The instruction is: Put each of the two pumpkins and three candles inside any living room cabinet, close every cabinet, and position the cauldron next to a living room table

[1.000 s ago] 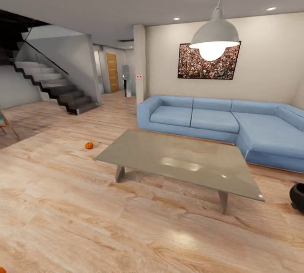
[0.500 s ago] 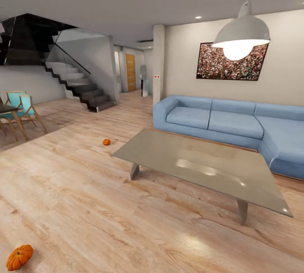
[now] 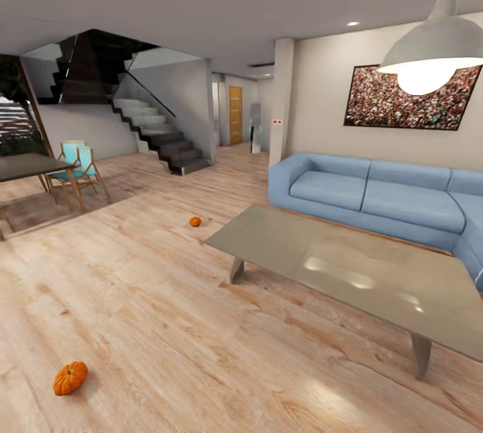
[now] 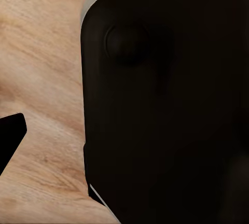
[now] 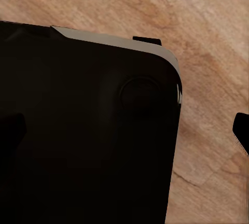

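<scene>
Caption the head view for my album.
Two pumpkins on the wood floor near a glass-topped table and blue sofa.

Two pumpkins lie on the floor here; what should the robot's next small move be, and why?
Probably keep turning left and roll toward the nearer pumpkin: it lies on the bare wooden floor at the head view's lower left, while the other pumpkin sits farther off beside the coffee table.

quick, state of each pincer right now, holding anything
Left pincer: cannot be told; the left wrist view shows a dark robot panel over wooden floor.
Right pincer: cannot be told, same in its wrist view.
</scene>
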Motion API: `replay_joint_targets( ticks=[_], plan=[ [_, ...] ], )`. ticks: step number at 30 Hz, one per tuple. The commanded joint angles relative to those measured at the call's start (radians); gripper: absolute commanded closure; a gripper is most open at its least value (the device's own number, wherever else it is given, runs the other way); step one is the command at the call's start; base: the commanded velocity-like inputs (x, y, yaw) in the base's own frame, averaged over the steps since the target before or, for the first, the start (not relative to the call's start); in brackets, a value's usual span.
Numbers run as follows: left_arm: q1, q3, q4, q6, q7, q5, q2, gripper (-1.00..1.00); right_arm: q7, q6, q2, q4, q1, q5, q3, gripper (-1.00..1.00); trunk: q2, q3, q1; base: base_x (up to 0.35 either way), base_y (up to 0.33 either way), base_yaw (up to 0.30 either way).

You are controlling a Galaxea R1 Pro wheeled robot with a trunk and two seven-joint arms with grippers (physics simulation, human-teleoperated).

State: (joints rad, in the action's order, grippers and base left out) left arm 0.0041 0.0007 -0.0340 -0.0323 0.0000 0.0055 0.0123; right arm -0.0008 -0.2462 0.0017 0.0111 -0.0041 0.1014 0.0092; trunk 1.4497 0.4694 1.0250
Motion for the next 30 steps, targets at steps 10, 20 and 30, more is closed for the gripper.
replay_joint_targets(
  ticks=[10, 20, 30],
  plan=[
    [0.000, 0.000, -0.001, -0.001, 0.000, 0.001, 0.000, -1.00, -0.001, -0.004, 0.000, 0.001, 0.000, 0.008, 0.000, -1.00, 0.000, 0.001, 0.000, 0.000, 0.000, 0.270],
    [0.000, 0.000, -0.001, -0.001, 0.000, 0.000, 0.000, -1.00, -0.001, -0.004, 0.000, 0.001, 0.000, 0.008, 0.000, -1.00, 0.000, 0.001, 0.000, 0.000, 0.000, 0.270],
    [0.000, 0.000, -0.001, -0.001, 0.000, 0.000, 0.000, -1.00, -0.001, -0.004, 0.000, 0.001, 0.000, 0.008, 0.000, -1.00, 0.000, 0.001, 0.000, 0.000, 0.000, 0.270]
  ],
)
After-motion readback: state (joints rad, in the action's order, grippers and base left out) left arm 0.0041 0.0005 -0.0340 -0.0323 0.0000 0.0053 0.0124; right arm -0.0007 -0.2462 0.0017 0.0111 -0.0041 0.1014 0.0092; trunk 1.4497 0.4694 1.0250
